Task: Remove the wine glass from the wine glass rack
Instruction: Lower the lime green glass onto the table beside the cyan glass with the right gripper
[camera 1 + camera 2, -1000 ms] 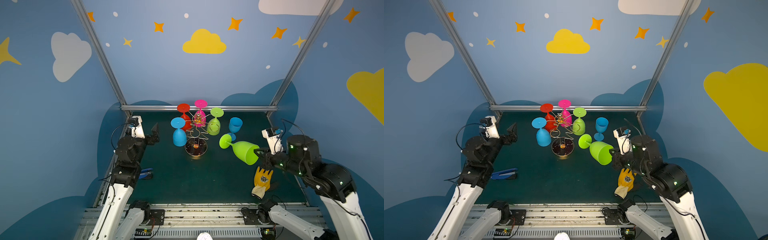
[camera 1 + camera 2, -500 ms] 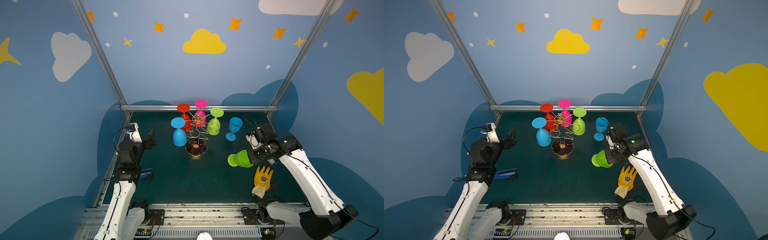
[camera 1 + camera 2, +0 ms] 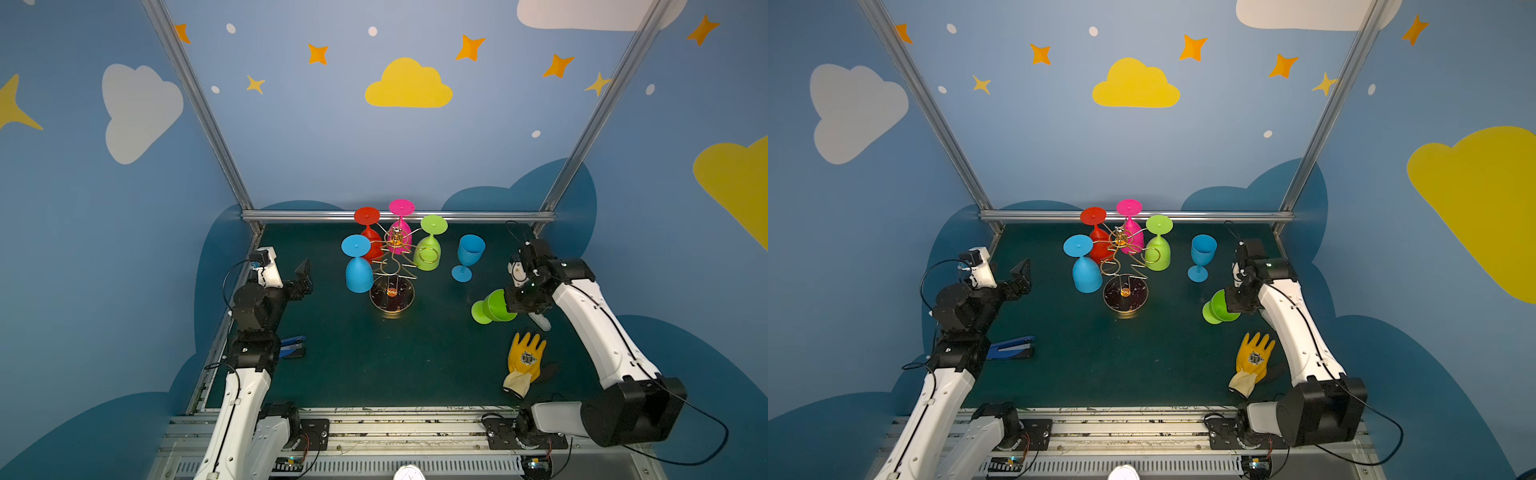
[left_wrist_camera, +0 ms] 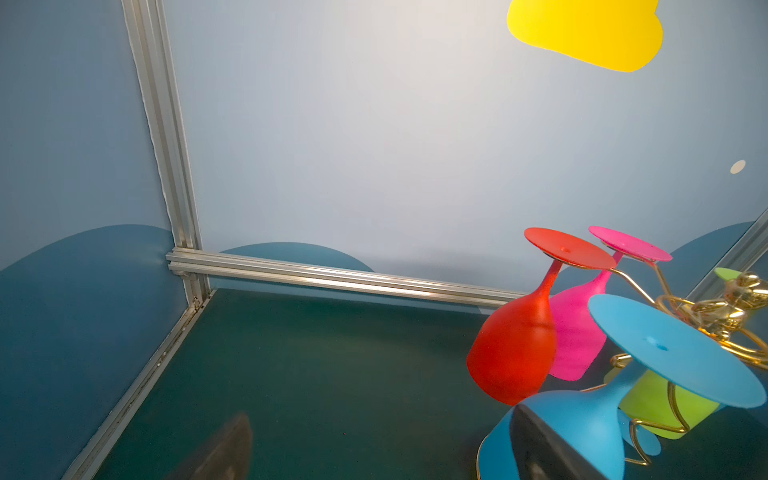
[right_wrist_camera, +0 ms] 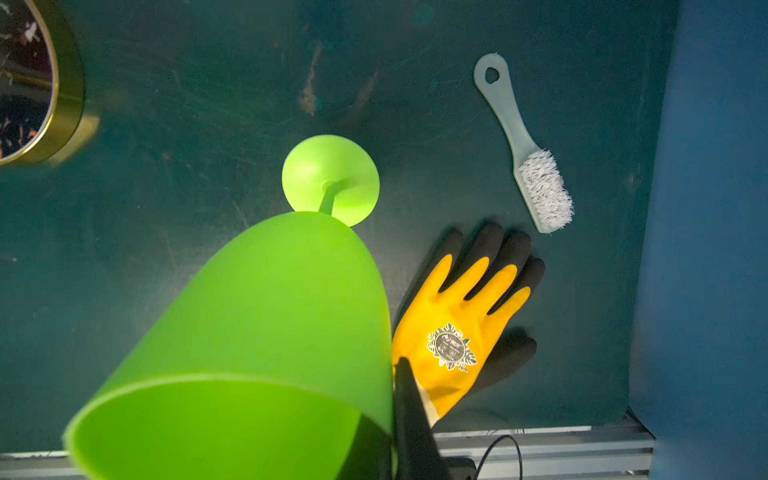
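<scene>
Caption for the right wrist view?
Right gripper holds the green wine glass by its rim, beside a yellow glove and brush.

Both top views overlook the whole table (image 3: 374,365) from the front. Left wrist view faces the wine glass rack (image 4: 715,316) closely; right, the green glass (image 5: 270,311).

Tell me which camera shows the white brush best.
Right wrist view: the whole brush lies unobstructed, handle and bristles. In a top view only a bit peeks past the right arm; the left wrist view misses it.
</scene>
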Robot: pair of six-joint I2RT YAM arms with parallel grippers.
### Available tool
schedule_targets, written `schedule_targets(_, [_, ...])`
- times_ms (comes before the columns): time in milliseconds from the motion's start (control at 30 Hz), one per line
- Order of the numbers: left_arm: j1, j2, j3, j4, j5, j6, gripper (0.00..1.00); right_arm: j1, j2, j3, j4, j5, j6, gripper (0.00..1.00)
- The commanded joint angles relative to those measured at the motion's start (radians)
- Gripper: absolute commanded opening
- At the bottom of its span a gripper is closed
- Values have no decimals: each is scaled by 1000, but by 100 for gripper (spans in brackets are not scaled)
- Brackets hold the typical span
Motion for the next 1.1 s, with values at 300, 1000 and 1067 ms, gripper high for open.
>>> schedule_targets(300, [2, -20, -11, -5, -8, 20, 96, -63, 463, 493, -125, 103, 22, 0])
schedule_targets(1000, [17, 8, -7, -10, 13, 17, 96, -102, 836, 937, -255, 40, 42, 0])
schedule_targets(1067, [19, 9, -9, -8, 16, 15, 96, -103, 840, 953, -257, 23, 40, 0])
